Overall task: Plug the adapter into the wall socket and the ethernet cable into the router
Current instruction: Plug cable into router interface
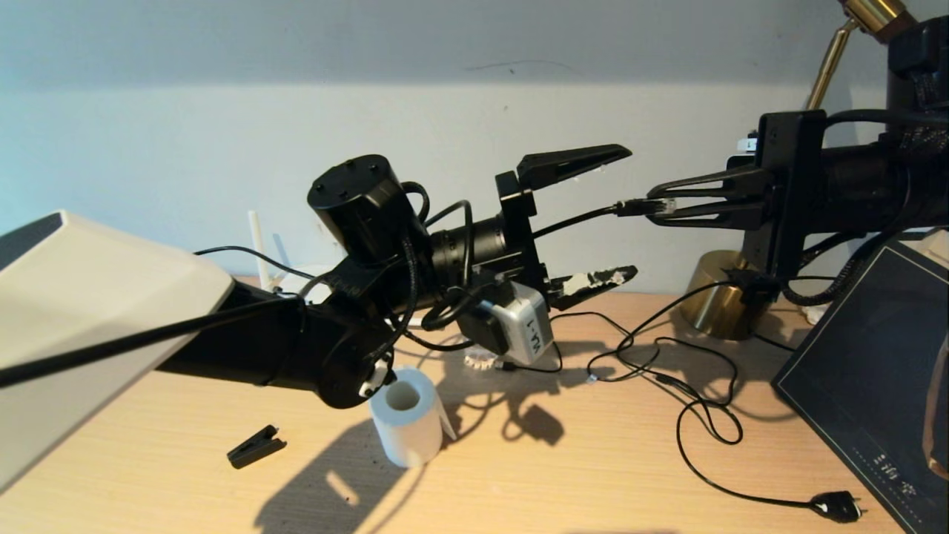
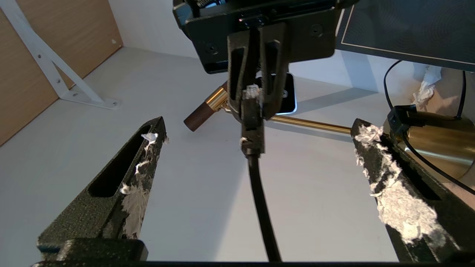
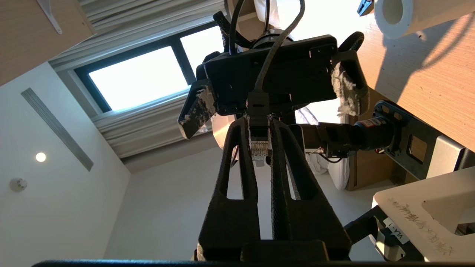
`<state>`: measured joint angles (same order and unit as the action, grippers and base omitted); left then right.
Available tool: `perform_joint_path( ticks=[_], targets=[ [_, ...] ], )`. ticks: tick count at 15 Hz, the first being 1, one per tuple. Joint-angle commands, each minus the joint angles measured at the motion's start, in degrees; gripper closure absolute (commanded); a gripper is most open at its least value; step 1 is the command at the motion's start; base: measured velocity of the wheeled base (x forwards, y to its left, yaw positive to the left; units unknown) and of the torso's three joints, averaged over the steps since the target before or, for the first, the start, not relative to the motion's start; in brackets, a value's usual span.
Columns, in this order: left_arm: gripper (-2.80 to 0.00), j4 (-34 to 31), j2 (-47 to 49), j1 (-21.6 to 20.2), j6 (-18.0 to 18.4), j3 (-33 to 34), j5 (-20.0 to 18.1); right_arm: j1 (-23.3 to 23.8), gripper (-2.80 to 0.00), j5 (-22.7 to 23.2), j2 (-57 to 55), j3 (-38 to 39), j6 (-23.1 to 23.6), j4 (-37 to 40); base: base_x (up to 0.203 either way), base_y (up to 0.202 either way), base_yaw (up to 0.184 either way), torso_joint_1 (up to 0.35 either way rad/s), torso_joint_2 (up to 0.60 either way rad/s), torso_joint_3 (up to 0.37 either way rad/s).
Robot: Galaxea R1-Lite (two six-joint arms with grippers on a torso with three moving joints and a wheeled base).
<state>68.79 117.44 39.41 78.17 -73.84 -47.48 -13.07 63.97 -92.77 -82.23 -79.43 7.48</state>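
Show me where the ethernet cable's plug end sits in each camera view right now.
Head view: ethernet cable plug, right of centre, pinched in the right gripper.
Left wrist view: upper centre, between the open left gripper's fingers.
Right wrist view: centre.
Shared landmark: the right gripper's closed fingers.

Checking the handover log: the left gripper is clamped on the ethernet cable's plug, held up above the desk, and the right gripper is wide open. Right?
No, the sides are swapped. The right gripper is clamped on the ethernet cable plug above the desk; the left gripper is wide open, as the head view shows.
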Motion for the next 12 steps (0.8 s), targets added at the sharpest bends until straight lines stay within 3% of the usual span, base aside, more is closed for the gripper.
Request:
perform_joint_path(
  ticks=[1, 12],
  targets=[
    [-2.8, 0.4, -0.7, 0.1, 0.4, 0.5, -0.2, -0.2, 0.0, 0.4, 0.0, 0.2, -0.5, 0.0, 0.0, 0.0, 0.0, 0.0, 0.0, 0.0],
    [-2.8, -0.1, -4.3, 0.1, -2.9, 6.0, -0.2, -1.9, 0.0, 0.3, 2.4, 2.5, 2.1, 0.2, 0.0, 0.0, 0.0, 0.0, 0.0, 0.0]
  ],
)
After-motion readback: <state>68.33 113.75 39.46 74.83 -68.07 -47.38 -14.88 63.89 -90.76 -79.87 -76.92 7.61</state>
